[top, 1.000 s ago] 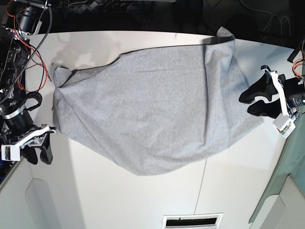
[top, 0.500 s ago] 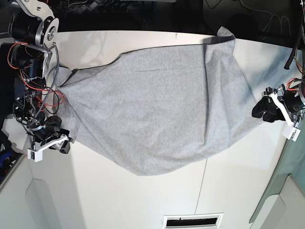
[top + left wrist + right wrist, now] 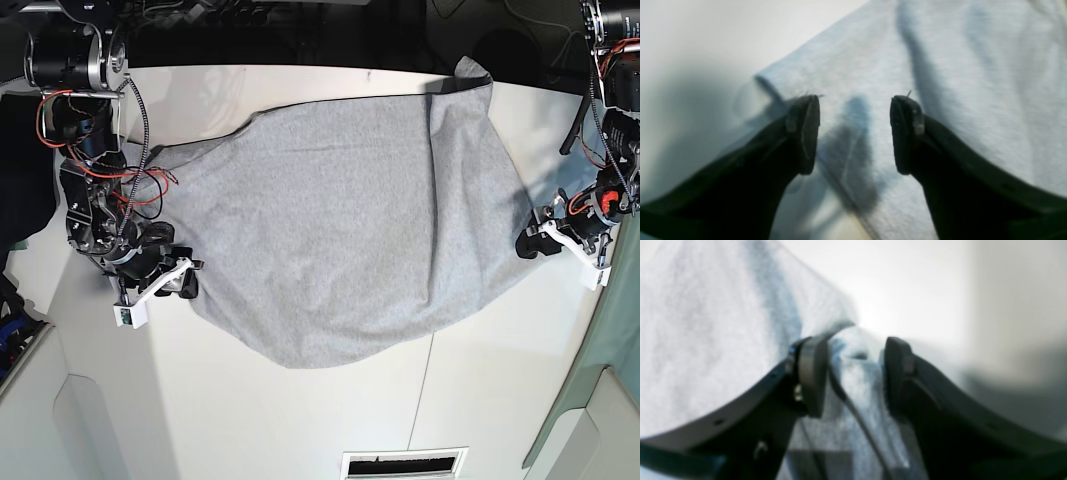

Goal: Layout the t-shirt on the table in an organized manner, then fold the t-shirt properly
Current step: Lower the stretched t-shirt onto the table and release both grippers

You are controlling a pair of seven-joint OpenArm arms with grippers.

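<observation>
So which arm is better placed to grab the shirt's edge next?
The right gripper: its open fingers already straddle a raised fold of the shirt's edge. The left gripper is open above flat cloth, nothing between its fingers.

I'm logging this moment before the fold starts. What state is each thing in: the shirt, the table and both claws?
t-shirt: spread over the table, rumpled, not yet folded, one corner hanging past the far edge.
table: bare white at the near side, shirt lying across the middle.
left claw: open, above flat cloth, nothing between its fingers.
right claw: open, a fold of shirt edge between its fingers, not pinched.
</observation>
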